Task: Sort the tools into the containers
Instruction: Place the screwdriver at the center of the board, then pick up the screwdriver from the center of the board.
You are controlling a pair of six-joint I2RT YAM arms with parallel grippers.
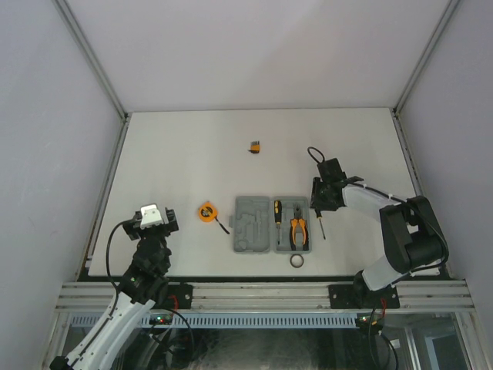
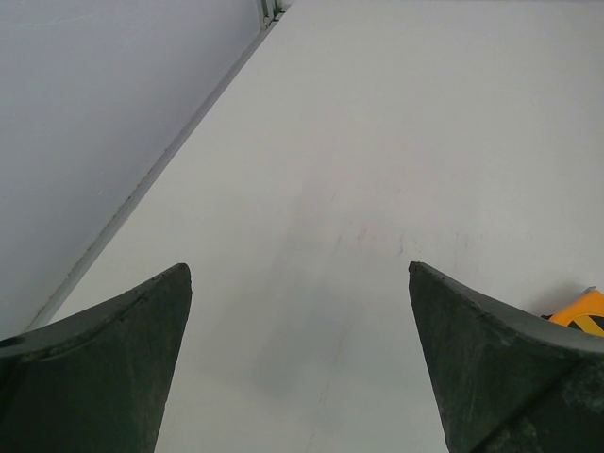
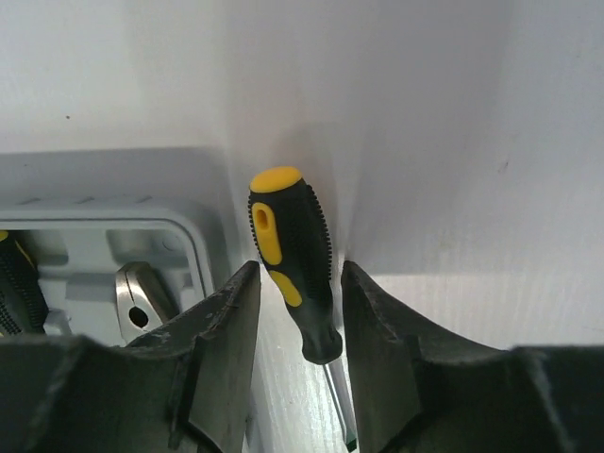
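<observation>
The grey tool case (image 1: 250, 224) lies open at mid-table. The orange-handled pliers (image 1: 298, 231) and one black-and-yellow screwdriver (image 1: 277, 213) lie in its right half. The second screwdriver (image 1: 321, 222) lies on the table just right of the case. My right gripper (image 1: 319, 200) is low over its handle (image 3: 288, 250), its fingers (image 3: 236, 330) open narrowly on either side of the handle. The case rim (image 3: 104, 179) is at the left of the right wrist view. The tape measure (image 1: 206, 212), ring (image 1: 297, 261) and tiny block (image 1: 255, 145) lie on the table. My left gripper (image 1: 155, 216) is open and empty.
Grey walls and metal rails enclose the white table (image 1: 177, 154). A corner of the tape measure (image 2: 580, 311) shows at the right edge of the left wrist view, beside bare table. The pliers' metal head (image 3: 140, 300) lies inside the case, close to my right gripper's left finger.
</observation>
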